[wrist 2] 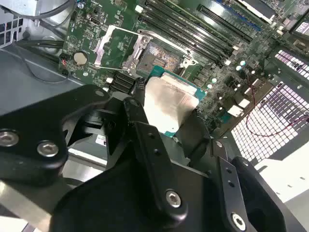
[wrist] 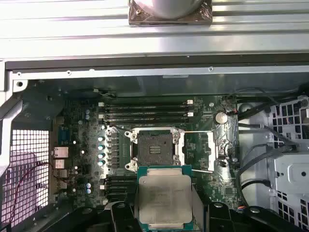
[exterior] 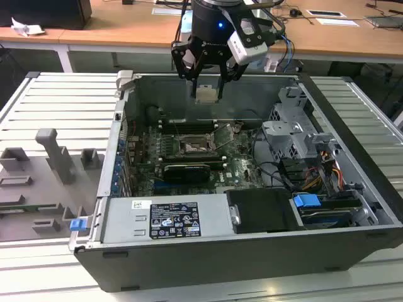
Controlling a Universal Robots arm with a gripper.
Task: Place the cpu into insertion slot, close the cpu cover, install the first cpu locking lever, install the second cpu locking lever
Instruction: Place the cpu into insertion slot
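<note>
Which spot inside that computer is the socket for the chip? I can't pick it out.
Look inside the open computer case, at the green circuit board on its floor. Near the board's middle sits the insertion slot, a dark square recess with a silvery rim. The memory slots beside it are long and narrow.

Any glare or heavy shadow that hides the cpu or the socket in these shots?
Second wrist view: glare washes out part of the cpu face. First wrist view: the insertion slot is dark yet readable; the vent grille glows pink. Exterior view: the case interior lies in shade.
</note>
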